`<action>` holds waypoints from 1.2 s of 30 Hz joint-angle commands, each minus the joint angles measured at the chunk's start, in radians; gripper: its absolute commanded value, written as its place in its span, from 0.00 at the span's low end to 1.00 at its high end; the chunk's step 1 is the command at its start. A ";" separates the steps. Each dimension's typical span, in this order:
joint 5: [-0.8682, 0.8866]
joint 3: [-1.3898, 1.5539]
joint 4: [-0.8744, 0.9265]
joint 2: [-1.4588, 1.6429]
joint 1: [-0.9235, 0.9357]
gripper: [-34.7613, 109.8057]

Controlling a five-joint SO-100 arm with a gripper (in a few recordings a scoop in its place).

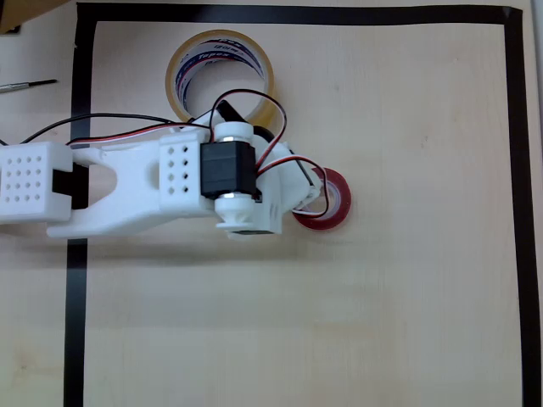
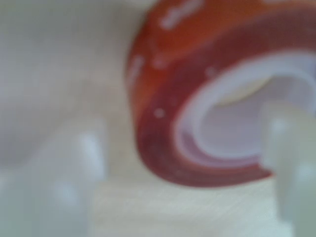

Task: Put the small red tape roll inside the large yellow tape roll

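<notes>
- I'm at the grasp: gripper [image 2: 185, 163] jaws apart, straddling the small red tape roll's [image 1: 333, 203] wall.
- Next, I'd pinch, lift, carry to the large yellow tape roll [image 1: 219, 72].

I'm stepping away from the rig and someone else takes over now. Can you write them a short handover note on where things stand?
Hand: down at the small red tape roll, one finger inside the roll's hole, the other outside its wall. The wrist view is blurred; the roll is not clamped yet.
Red roll lies on the table, right of the arm in the overhead view.
Large yellow tape roll lies flat up-left of it, apart, hole free.
Done: approach to the red roll.
Left: grip, lift, carry to the yellow roll, drop inside.
</notes>
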 commanded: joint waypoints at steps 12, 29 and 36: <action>-0.031 -0.005 -0.058 -0.003 0.003 0.35; -0.035 -0.025 -0.035 0.106 0.029 0.24; -0.032 0.098 0.021 0.376 0.008 0.24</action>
